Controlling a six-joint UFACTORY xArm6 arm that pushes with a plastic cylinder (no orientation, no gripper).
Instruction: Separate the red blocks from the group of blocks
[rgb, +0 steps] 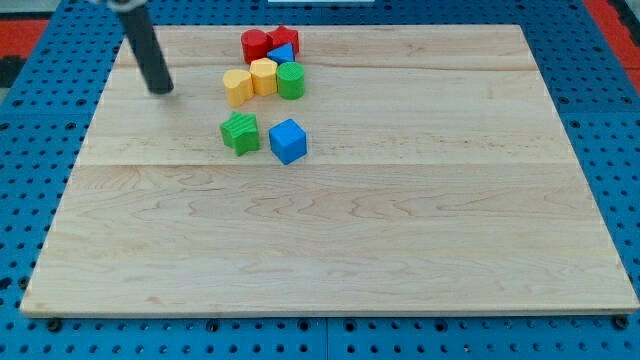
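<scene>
Sitting on the tabletop near the view's top-left, my tip touches no block; no gripper fitted, so nothing held. Two red blocks lie to its right and further up, touching each other, at the cluster's top edge. Small blue block, two yellow blocks and green cylinder pack just below them.

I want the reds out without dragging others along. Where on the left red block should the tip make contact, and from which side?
Judging by the layout, set my tip against the bottom-right face of the left red block and push toward the view's top-left. The other red block and a small blue block touch its right; yellow blocks sit just below.
</scene>
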